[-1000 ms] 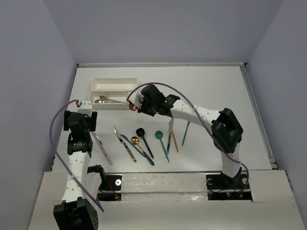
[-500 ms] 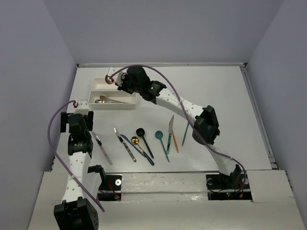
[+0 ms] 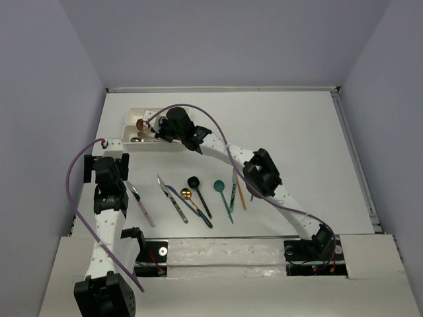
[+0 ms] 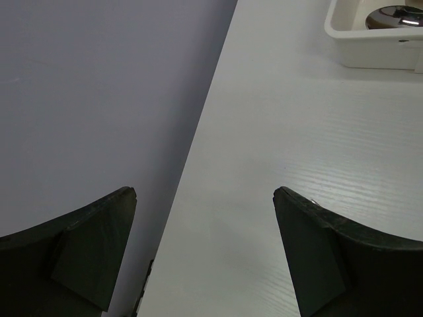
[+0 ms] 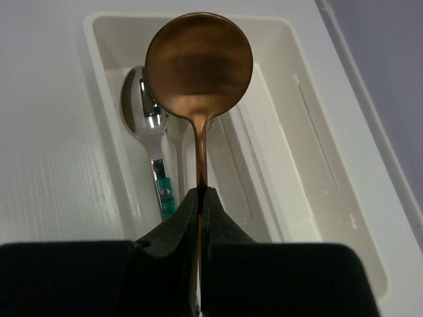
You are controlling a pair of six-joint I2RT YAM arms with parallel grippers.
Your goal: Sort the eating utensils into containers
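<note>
My right gripper (image 5: 201, 195) is shut on the handle of a copper spoon (image 5: 198, 59). It holds the spoon bowl-forward above the left end of the white trays (image 5: 99, 79). In the top view the gripper (image 3: 155, 127) and the spoon's bowl (image 3: 141, 124) are over the trays (image 3: 142, 145). A silver spoon (image 5: 142, 109) lies in the tray below, left of the copper one. My left gripper (image 4: 203, 198) is open and empty over bare table by the left wall, short of a tray corner (image 4: 370, 49). It shows in the top view (image 3: 114, 146).
Several utensils lie in a row near the table's front: a pale knife (image 3: 141, 206), a silver knife (image 3: 170, 198), a gold spoon (image 3: 187, 194), a black spoon (image 3: 197, 191), a teal spoon (image 3: 221, 191) and an orange piece (image 3: 240, 195). My right arm spans above them.
My right arm has carried the copper spoon from the trays' right front corner up and left, and it now hangs over the trays' left end. The left arm has barely moved.
</note>
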